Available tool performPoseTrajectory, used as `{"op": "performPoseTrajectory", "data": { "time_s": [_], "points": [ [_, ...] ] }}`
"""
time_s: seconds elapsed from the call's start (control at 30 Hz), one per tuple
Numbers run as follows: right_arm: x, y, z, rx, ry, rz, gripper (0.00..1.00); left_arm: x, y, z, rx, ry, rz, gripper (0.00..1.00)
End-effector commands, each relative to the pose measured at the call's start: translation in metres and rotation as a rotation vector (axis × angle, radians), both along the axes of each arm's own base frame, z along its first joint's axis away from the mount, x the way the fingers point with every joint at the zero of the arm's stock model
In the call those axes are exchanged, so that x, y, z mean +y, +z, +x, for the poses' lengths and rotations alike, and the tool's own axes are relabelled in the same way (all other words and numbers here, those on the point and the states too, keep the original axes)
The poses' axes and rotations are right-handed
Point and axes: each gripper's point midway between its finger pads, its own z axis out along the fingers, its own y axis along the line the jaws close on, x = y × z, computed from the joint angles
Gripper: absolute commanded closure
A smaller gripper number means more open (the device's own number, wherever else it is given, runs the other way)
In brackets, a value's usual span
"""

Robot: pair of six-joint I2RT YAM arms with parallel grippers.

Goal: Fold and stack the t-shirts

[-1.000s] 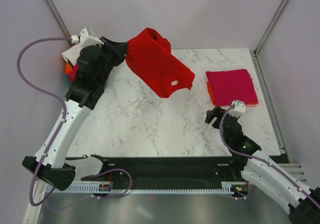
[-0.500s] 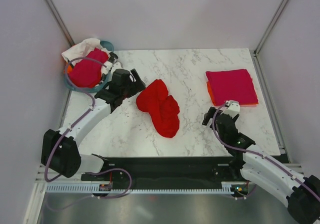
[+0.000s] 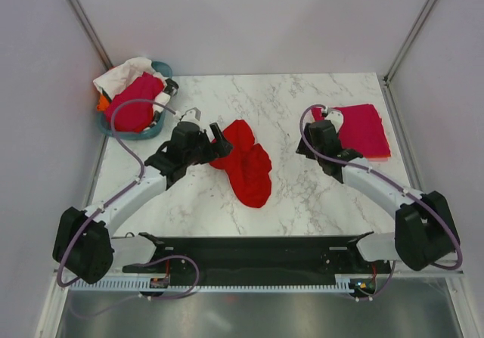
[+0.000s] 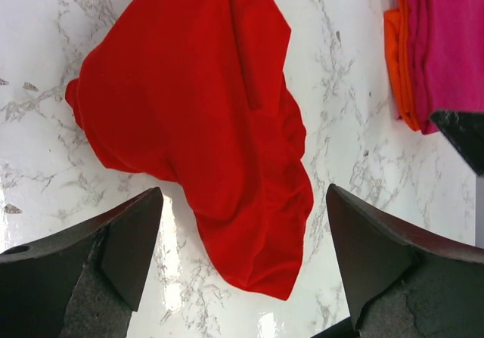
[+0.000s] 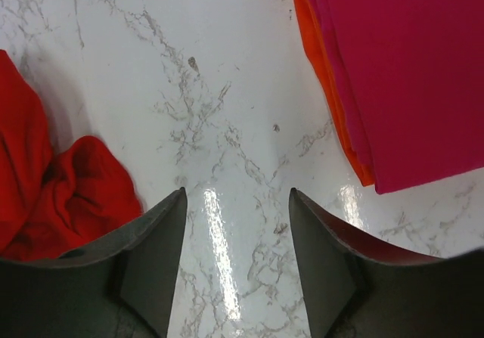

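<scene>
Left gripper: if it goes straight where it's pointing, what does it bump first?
Probably the red shirt. The open left gripper aims right at that crumpled cloth, which lies straight ahead of it. I can't tell how far off it is.

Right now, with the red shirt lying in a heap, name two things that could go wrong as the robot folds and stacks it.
1. The red t-shirt is bunched, no hem spread out, so the open left claw above it may pinch several layers at once.
2. The right claw hangs beside the folded magenta shirt on the orange shirt; a sideways move could snag that stack.
</scene>
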Motion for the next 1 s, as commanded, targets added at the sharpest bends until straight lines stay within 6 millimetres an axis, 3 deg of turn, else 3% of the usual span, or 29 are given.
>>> {"op": "performPoseTrajectory", "data": {
  "time_s": [0.0,0.07,0.23,0.5,0.53,0.57,0.7,0.8,0.97],
  "points": [
    [0.002,0.001,0.016,0.036,0.010,-0.010,0.38,-0.010,0.016,0.002,-0.099,-0.077,-0.008,0.05],
    [-0.005,0.004,0.028,0.033,-0.021,-0.032,0.39,-0.009,0.015,0.004,-0.111,-0.077,0.006,0.05],
    [-0.012,-0.012,0.050,0.078,-0.042,-0.055,0.43,-0.010,0.009,0.001,-0.141,-0.116,0.018,0.05],
    [-0.029,-0.049,0.079,0.169,-0.086,-0.093,0.42,-0.008,0.010,-0.005,-0.239,-0.152,0.018,0.05],
    [-0.030,-0.046,0.087,0.161,-0.091,-0.090,0.42,-0.007,0.001,-0.008,-0.234,-0.159,0.022,0.05],
    [-0.035,-0.058,0.089,0.190,-0.096,-0.102,0.42,-0.008,0.002,-0.007,-0.247,-0.158,0.016,0.05],
    [-0.042,-0.068,0.106,0.218,-0.122,-0.096,0.42,-0.007,0.000,-0.011,-0.245,-0.165,0.013,0.05],
    [-0.053,-0.074,0.112,0.240,-0.163,-0.112,0.43,-0.006,-0.001,-0.009,-0.249,-0.157,0.022,0.05],
    [-0.088,-0.083,0.119,0.272,-0.243,-0.122,0.43,-0.008,-0.005,-0.009,-0.239,-0.169,0.024,0.05]
  ]
}}
